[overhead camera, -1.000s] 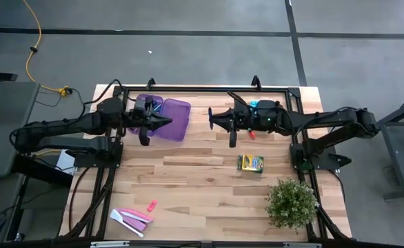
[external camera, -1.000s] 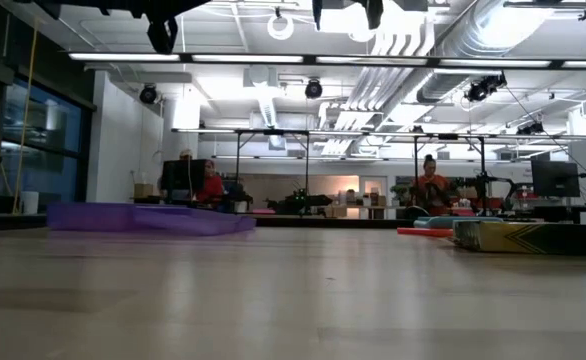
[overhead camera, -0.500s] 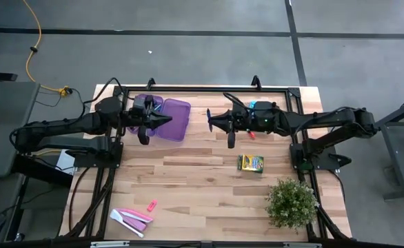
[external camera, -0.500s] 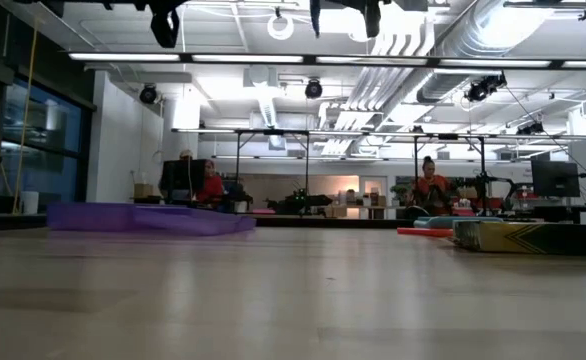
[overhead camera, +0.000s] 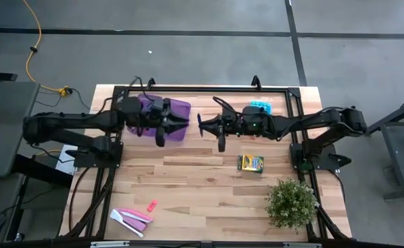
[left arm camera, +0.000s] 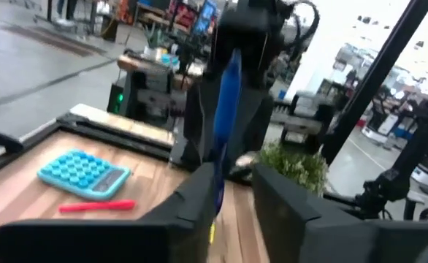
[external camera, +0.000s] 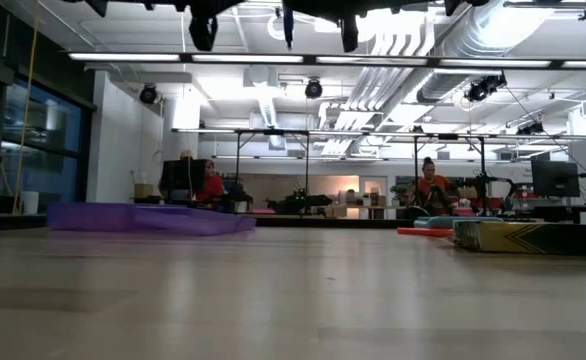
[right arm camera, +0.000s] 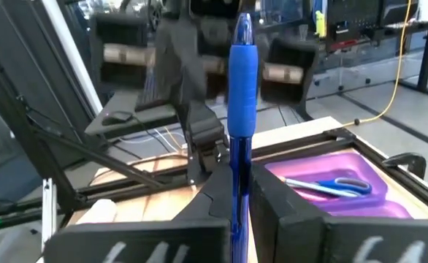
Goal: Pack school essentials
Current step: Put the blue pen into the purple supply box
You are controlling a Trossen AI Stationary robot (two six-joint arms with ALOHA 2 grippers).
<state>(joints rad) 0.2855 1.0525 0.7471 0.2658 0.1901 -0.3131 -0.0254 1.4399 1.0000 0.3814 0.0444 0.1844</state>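
Observation:
A blue pen (right arm camera: 242, 73) stands upright in my right gripper (overhead camera: 202, 125), which is shut on it above the middle of the table's far half. My left gripper (overhead camera: 186, 122) faces it from the left, level and open (left arm camera: 234, 191), a short way from the pen (left arm camera: 226, 109). Behind the left gripper an open purple box (overhead camera: 174, 110) lies flat on the table with blue-handled scissors (right arm camera: 331, 186) in it. A yellow-green crayon box (overhead camera: 251, 163) lies flat right of centre. Pink pieces (overhead camera: 134, 217) lie near the front left edge. My right gripper pinches the pen's lower shaft (right arm camera: 236, 164) between its two fingers. The fingers point level, toward the table's left side, and lie across the pen. The pen stands nearly upright, its thick blue grip and tip above the fingers, lifted clear of the table.
A light-blue calculator (overhead camera: 259, 107) and a red pencil (left arm camera: 97, 207) lie at the far right, below my right arm. A bushy green plant (overhead camera: 291, 202) stands at the near right corner. A black frame (overhead camera: 209, 89) runs along the table's far edge. People sit in the room beyond.
Both grippers have come toward each other above the table's far half: the left one toward the right edge, out over the purple box's right end, the right one toward the left edge, carrying the upright pen. The gap between them has closed to a short stretch.

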